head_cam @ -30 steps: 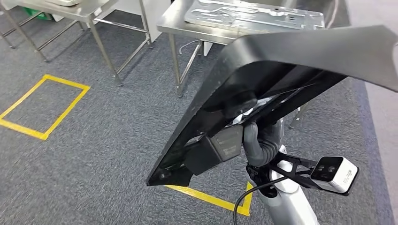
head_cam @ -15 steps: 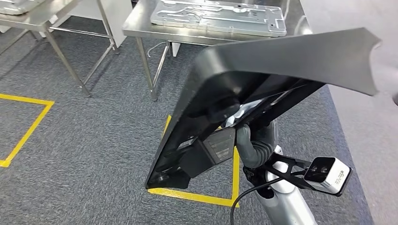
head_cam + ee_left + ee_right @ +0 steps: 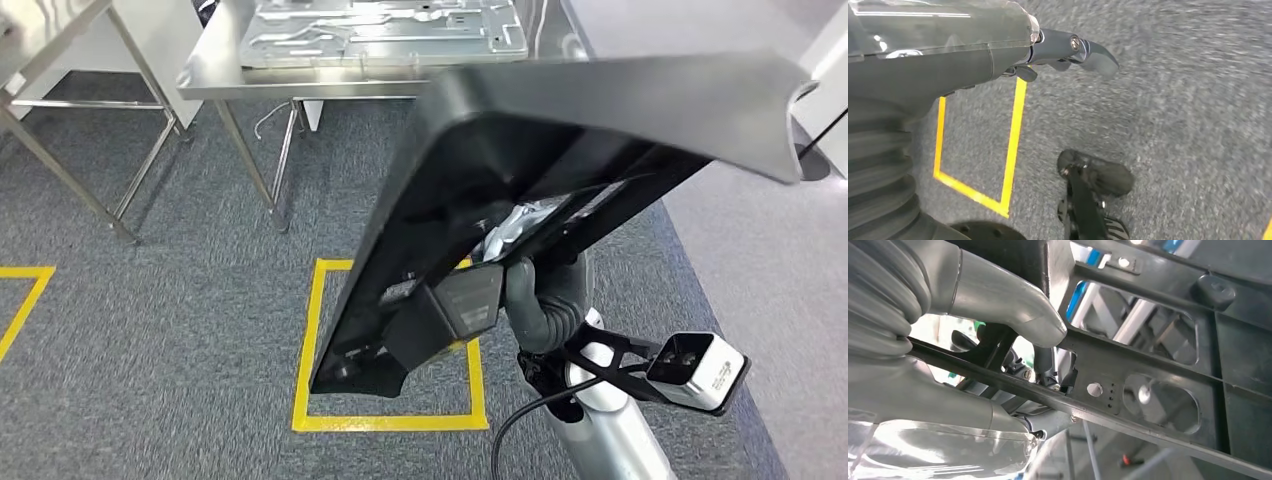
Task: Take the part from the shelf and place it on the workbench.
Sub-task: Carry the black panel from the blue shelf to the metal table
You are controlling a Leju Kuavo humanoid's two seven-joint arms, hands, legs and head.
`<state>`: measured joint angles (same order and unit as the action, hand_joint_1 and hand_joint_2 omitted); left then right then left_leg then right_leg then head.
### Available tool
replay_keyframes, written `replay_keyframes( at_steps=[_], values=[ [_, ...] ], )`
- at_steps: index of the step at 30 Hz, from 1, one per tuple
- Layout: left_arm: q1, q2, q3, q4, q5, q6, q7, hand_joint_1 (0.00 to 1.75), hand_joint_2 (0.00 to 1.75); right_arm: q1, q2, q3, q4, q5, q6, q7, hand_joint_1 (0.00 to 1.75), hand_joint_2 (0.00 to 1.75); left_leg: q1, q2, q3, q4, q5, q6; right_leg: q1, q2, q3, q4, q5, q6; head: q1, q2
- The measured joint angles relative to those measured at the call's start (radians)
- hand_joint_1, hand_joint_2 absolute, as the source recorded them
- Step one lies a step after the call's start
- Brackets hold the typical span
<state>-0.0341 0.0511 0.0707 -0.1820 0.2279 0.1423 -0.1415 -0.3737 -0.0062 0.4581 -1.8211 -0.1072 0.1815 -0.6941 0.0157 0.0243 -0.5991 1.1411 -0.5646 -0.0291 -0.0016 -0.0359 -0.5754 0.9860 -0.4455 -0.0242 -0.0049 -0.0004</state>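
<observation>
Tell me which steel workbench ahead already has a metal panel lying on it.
The centre workbench, straight beyond the complete yellow floor square: a grey stamped panel lies flat on top. The left workbench shows a bare corner.

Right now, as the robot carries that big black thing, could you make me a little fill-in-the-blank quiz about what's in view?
1. The black part is held by the robot's ____ robot hand.
2. The tape square on the carpet is ____ in colour.
3. Ahead stands a steel table with a grey ____ plate lying on it.
4. The left robot hand holds ____.

Missing words: right; yellow; metal; nothing
</observation>
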Motion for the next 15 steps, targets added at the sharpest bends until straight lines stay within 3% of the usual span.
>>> replay_keyframes(
  at_steps=[2, 3, 4, 6, 8, 12, 13, 15],
  values=[
    [0.005, 0.0, 0.0, 0.0, 0.0, -0.002, -0.001, 0.0, 1.75, 0.003, 0.0, 0.0, 0.001, 0.0, -0.001, 0.001, 1.75, 1.75, 0.0, -0.015, -0.075, 0.132, -0.044, -0.004, 0.001, 0.015, 0.003, 0.002, -0.004, -0.004, 0.0, 0.0],
    [0.007, 0.0, 0.001, 0.0, 0.0, -0.002, -0.001, 0.0, 1.75, 0.004, 0.0, 0.0, 0.001, 0.0, -0.001, 0.001, 1.75, 1.75, 0.0, -0.016, -0.096, 0.158, -0.039, -0.004, 0.002, 0.023, 0.006, 0.004, -0.007, -0.004, 0.0, 0.0],
    [0.009, 0.0, 0.001, 0.0, 0.0, -0.002, -0.001, 0.0, 1.75, 0.006, 0.0, 0.0, 0.001, 0.0, -0.001, 0.001, 1.75, 1.75, 0.0, -0.016, -0.097, 0.143, -0.012, -0.003, 0.002, 0.031, 0.011, 0.006, -0.012, -0.003, 0.0, 0.0],
    [0.012, 0.0, 0.001, 0.0, 0.0, -0.002, -0.002, 0.0, 1.75, 0.007, 0.0, 0.0, 0.001, 0.0, -0.001, 0.001, 1.75, 1.75, 0.0, -0.016, -0.05, 0.015, 0.074, 0.002, 0.001, 0.042, 0.024, 0.009, -0.026, 0.002, 0.0, 0.0],
    [0.01, 0.001, 0.001, 0.0, 0.0, -0.002, -0.004, 0.0, 1.75, 0.007, 0.0, 0.0, 0.001, 0.002, -0.002, 0.001, 1.75, 1.75, -0.003, -0.017, 0.001, -0.099, 0.113, 0.014, 0.004, 0.048, 0.034, 0.013, -0.04, 0.012, 0.0, 0.0],
    [0.007, 0.001, 0.001, 0.0, -0.005, -0.002, -0.011, 0.0, 1.75, 0.012, 0.0, 0.003, 0.001, 0.013, -0.006, -0.001, 1.75, 1.75, -0.004, -0.018, 0.029, -0.136, 0.099, 0.044, 0.007, 0.05, 0.042, 0.027, -0.043, 0.035, 0.0, 0.0],
    [0.008, 0.001, 0.001, 0.0, -0.007, -0.003, -0.013, 0.0, 1.75, 0.012, 0.0, 0.003, 0.0, 0.016, -0.008, -0.002, 1.75, 1.75, -0.003, -0.018, 0.039, -0.139, 0.096, 0.05, 0.006, 0.048, 0.032, 0.05, -0.049, 0.041, 0.0, 0.0],
    [0.008, 0.0, 0.001, 0.0, -0.01, -0.005, -0.014, 0.0, 1.75, 0.014, 0.0, 0.004, -0.002, 0.019, -0.013, -0.002, 1.75, 1.75, -0.002, -0.018, 0.056, -0.142, 0.086, 0.058, 0.002, 0.044, -0.031, 0.155, -0.081, 0.05, 0.0, 0.0]
  ],
)
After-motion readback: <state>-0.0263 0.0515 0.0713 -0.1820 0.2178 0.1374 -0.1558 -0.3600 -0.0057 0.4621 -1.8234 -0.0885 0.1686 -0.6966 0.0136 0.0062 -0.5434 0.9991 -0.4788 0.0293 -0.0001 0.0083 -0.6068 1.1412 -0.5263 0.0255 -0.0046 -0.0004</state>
